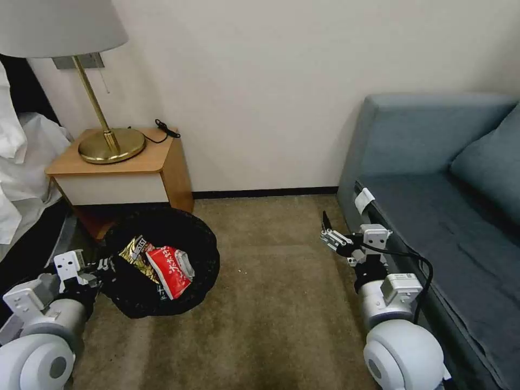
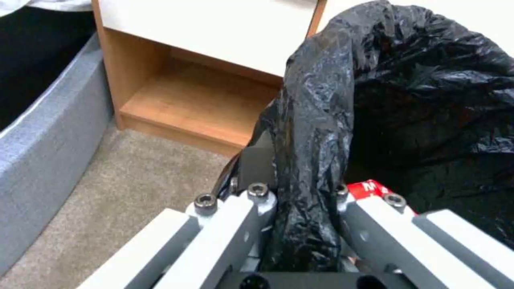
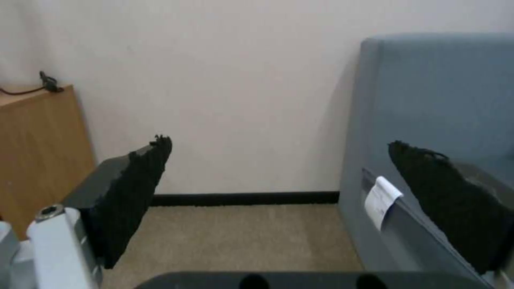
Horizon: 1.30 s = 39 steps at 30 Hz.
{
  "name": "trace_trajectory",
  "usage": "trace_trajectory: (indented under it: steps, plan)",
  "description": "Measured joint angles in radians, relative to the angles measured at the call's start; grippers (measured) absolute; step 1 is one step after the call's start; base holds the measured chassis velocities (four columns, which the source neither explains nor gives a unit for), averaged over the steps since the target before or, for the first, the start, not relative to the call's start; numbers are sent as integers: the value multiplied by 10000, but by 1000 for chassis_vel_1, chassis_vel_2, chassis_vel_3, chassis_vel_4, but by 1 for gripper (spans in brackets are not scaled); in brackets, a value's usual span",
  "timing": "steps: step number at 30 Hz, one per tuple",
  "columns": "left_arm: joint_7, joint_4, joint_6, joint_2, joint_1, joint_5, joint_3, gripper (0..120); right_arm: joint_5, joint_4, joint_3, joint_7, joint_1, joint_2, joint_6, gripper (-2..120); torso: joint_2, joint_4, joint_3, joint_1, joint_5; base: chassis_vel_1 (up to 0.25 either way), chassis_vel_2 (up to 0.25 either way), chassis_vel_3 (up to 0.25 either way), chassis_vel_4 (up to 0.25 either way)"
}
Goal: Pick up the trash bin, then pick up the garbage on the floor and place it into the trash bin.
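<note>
The left gripper (image 2: 300,200) pinches the crinkled, glossy black liner at the rim of the round trash bin (image 1: 200,254), held just off the looped beige carpet (image 1: 271,303) beside the wooden nightstand (image 1: 168,162). Inside lie a shiny gold-brown wrapper (image 1: 135,254) and a red-and-white paper packet (image 1: 170,271). The right gripper (image 3: 278,192) hovers beside the grey fabric sofa (image 1: 433,151), its black padded fingers (image 3: 134,188) spread wide with nothing between them.

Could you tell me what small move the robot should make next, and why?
Probably set the trash bin down: the left gripper is shut on its bagged rim, the red-and-white packet and gold wrapper lie inside, and the right gripper is open.
</note>
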Motion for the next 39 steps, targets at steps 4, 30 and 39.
trace_trajectory:
  steps: [4,30,39]
  plan:
    - [-2,-2,1,-12,0,-2,-1,4,1,-14,-3,0,7,-10,2,100,0,0,0,0,0,0,0,0,0]
    - [-31,149,21,-124,-61,-24,107,4,-58,-41,20,-14,-8,-4,34,100,0,0,0,0,1,0,0,0,0]
    - [-209,2277,-100,-304,-315,-670,542,4,-81,-108,45,-37,7,-85,41,100,0,0,0,0,-2,0,0,0,0]
